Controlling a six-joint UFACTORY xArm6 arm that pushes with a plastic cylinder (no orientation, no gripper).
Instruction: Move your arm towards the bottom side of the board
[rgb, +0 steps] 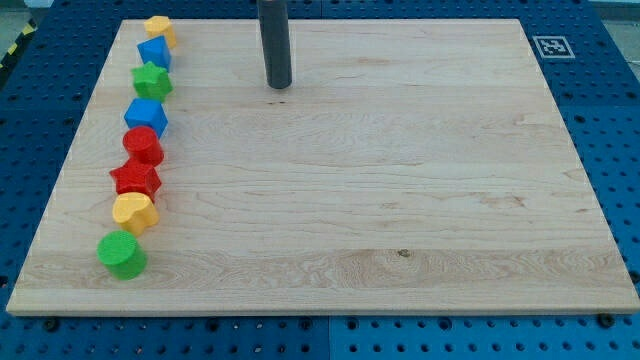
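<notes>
My tip is the lower end of a dark rod that comes down from the view's top edge. It stands on the wooden board near the top, left of centre. It touches no block. Several blocks form a slanting line along the board's left side, well to the left of my tip: a yellow block, a blue block, a green star, a blue block, a red cylinder, a red star, a yellow block and a green cylinder.
The board lies on a blue perforated table. A black-and-white marker tag sits at the board's top right corner.
</notes>
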